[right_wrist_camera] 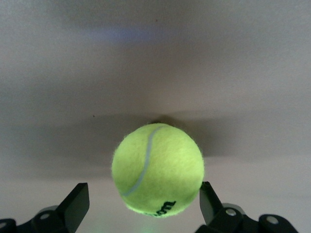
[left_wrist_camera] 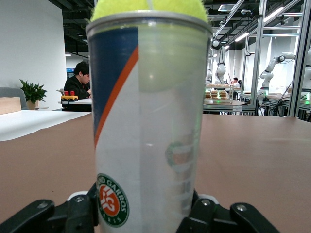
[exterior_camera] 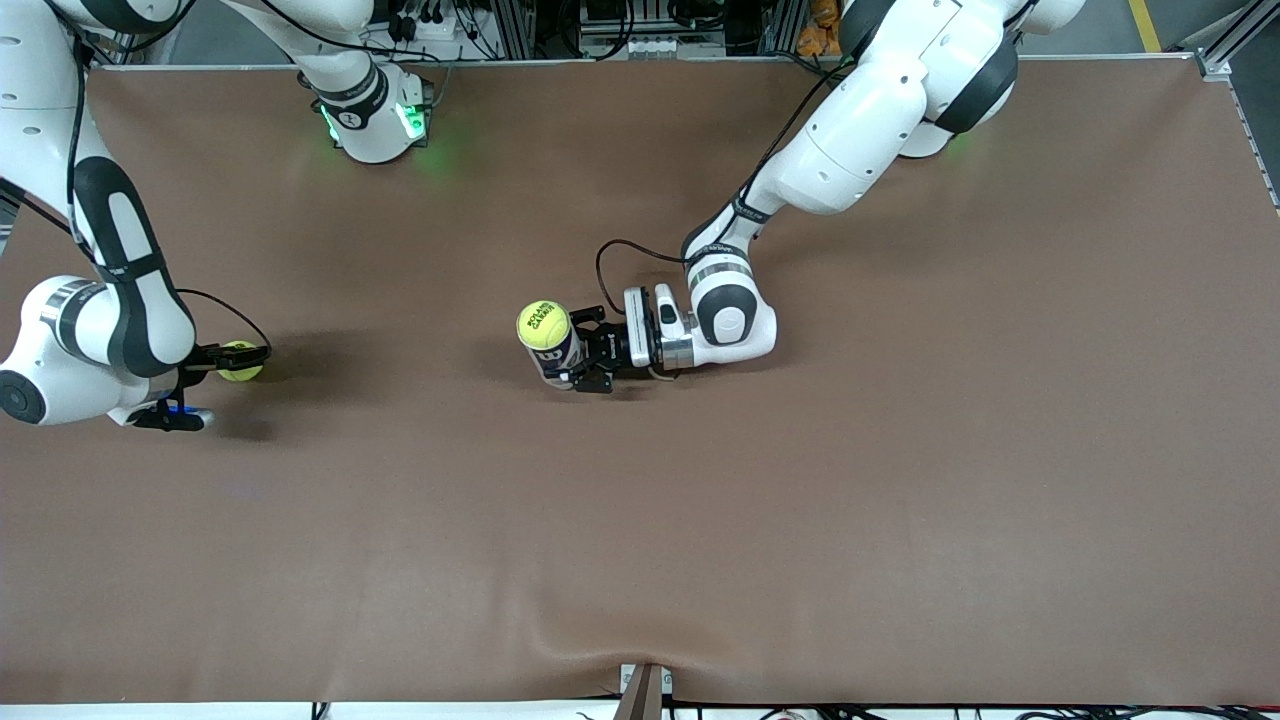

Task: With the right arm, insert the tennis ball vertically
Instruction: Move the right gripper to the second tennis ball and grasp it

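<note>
While the left gripper (exterior_camera: 583,352) stands low at the middle of the table (exterior_camera: 800,520), its jaws are clamped on the lower part of a clear tennis ball can (exterior_camera: 553,352), which stands upright between them. In the left wrist view the can (left_wrist_camera: 148,126) fills the frame, its blue, white and orange label and round logo facing the camera, with black fingers (left_wrist_camera: 73,216) pressed against its base on either side. A yellow-green ball (exterior_camera: 543,325) sits at the open mouth of the can, its top (left_wrist_camera: 150,7) rising above the rim.

At the right arm's end of the table, the right gripper (exterior_camera: 238,360) is down near the surface, well apart from the can. A second tennis ball (exterior_camera: 240,361) lies between its jaws. In the right wrist view the jaws stand apart on either side of this ball (right_wrist_camera: 158,169): one finger (right_wrist_camera: 209,200) appears to touch it, and the other finger (right_wrist_camera: 77,204) shows a clear gap.
</note>
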Controlling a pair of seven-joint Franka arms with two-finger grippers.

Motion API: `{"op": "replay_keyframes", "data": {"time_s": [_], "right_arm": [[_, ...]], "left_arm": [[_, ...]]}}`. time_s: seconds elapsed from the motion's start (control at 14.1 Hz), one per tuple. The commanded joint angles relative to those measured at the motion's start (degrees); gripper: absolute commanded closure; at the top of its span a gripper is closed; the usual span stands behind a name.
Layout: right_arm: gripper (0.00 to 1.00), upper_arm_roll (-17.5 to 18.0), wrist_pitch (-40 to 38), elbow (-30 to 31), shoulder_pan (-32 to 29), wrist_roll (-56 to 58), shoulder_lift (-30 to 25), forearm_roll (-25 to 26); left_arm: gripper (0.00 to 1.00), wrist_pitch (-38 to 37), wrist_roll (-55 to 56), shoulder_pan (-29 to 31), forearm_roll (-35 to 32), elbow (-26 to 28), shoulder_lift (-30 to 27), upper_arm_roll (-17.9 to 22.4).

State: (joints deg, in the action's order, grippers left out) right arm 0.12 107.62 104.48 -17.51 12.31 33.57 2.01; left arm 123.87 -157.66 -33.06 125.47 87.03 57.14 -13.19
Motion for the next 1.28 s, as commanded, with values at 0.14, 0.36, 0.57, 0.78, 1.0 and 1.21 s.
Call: {"op": "replay_keyframes", "data": {"time_s": [0.14,0.36,0.57,0.78,1.0,1.21], "right_arm": [[0.0,0.7,3.1,0.7,-0.8,1.2,-0.4,-0.8],[0.09,0.7,5.2,0.6,-0.3,1.2,-0.3,-0.7],[0.26,0.7,6.2,0.6,-0.1,1.1,-0.3,-0.7],[0.48,0.7,6.1,0.7,0.0,1.1,-0.3,-0.8],[0.72,0.7,5.8,0.8,0.3,1.1,-0.2,-0.7],[1.0,0.8,4.3,0.4,0.7,1.1,-0.6,-0.7]], "left_arm": [[0.37,0.3,-8.3,-0.4,2.9,0.9,0.4,-0.2],[0.37,0.3,-8.3,-0.4,2.9,0.9,0.4,-0.2],[0.37,0.3,-8.3,-0.4,2.9,0.9,0.4,-0.2],[0.37,0.3,-8.3,-0.3,2.9,0.9,0.5,-0.2],[0.37,0.2,-8.3,-0.4,2.9,0.9,0.5,-0.2],[0.37,0.3,-8.3,-0.4,2.9,0.9,0.5,-0.2]]}}
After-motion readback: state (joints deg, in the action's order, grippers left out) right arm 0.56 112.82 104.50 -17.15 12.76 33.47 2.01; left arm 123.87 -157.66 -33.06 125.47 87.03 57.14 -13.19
